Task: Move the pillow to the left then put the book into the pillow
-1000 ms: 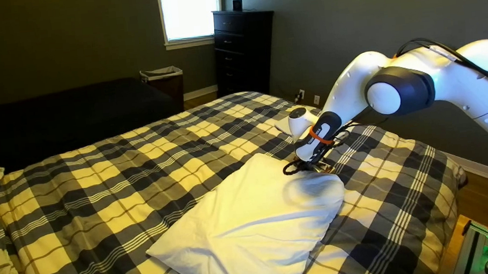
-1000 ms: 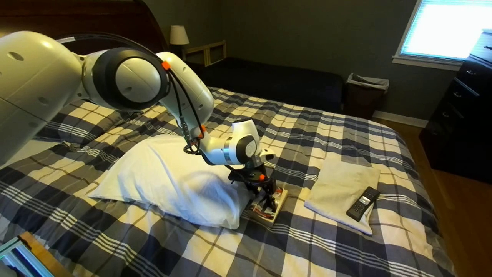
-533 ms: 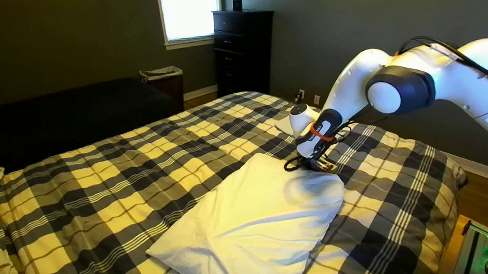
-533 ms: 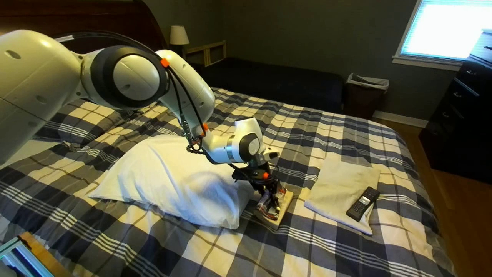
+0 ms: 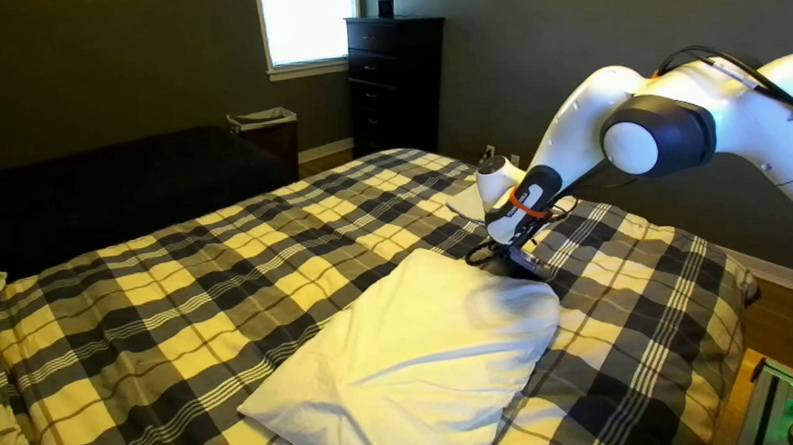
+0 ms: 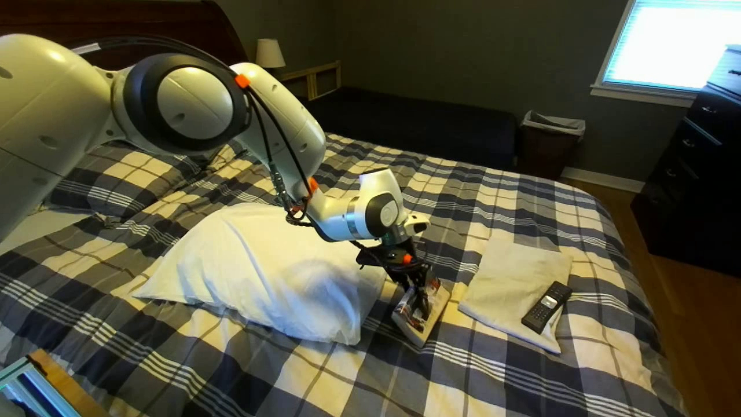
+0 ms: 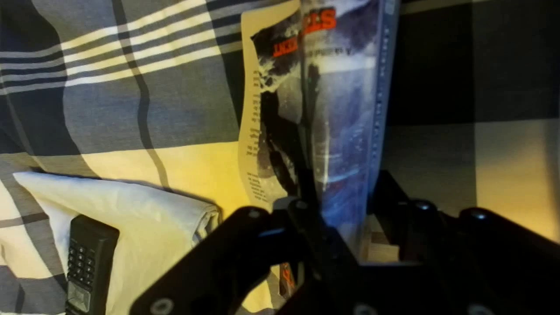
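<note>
The white pillow (image 5: pixel 407 363) lies wrinkled on the plaid bedspread, and it also shows in an exterior view (image 6: pixel 255 266). The book (image 6: pixel 438 308) is just past the pillow's end, tilted, its lower edge at or close to the bedspread. In the wrist view the book (image 7: pixel 345 109) shows its bluish cover and spine between the fingers, with a loose cover flap and printed page outside the left finger. My gripper (image 7: pixel 341 188) is closed on the book's spine side. The gripper (image 6: pixel 419 298) points down beside the pillow. In an exterior view the book (image 5: pixel 530 261) is partly hidden.
A folded whitish cloth (image 6: pixel 509 272) lies beyond the book, with a black remote (image 6: pixel 547 307) on it. Plaid pillows (image 6: pixel 127 179) lie at the headboard end. A dark dresser (image 5: pixel 396 81) and a bin (image 5: pixel 265 130) stand beyond the bed.
The gripper has moved up and away from the pillow, toward the folded cloth. The book has shifted with it and tilted more. The pillow has stayed in place.
</note>
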Robot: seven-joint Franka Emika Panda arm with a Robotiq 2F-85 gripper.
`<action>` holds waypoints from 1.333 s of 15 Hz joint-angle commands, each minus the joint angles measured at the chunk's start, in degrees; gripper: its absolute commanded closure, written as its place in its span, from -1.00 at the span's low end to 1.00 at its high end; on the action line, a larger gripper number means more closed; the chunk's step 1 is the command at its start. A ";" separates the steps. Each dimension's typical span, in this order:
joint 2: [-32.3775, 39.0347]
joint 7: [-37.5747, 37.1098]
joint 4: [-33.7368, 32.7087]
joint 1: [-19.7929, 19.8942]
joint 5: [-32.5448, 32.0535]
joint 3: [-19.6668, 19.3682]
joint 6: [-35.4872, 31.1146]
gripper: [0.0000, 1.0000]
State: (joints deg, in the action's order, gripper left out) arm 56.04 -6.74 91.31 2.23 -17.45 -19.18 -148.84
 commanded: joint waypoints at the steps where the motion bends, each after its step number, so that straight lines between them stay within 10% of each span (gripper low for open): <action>1: -3.80 -1.18 4.31 -1.16 -0.65 -0.92 -1.56 0.76; 20: -22.01 1.38 19.39 -10.21 -1.08 7.00 -4.78 0.76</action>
State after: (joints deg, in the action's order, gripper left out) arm 36.60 -6.61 108.59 -8.05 -18.24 -14.53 -155.01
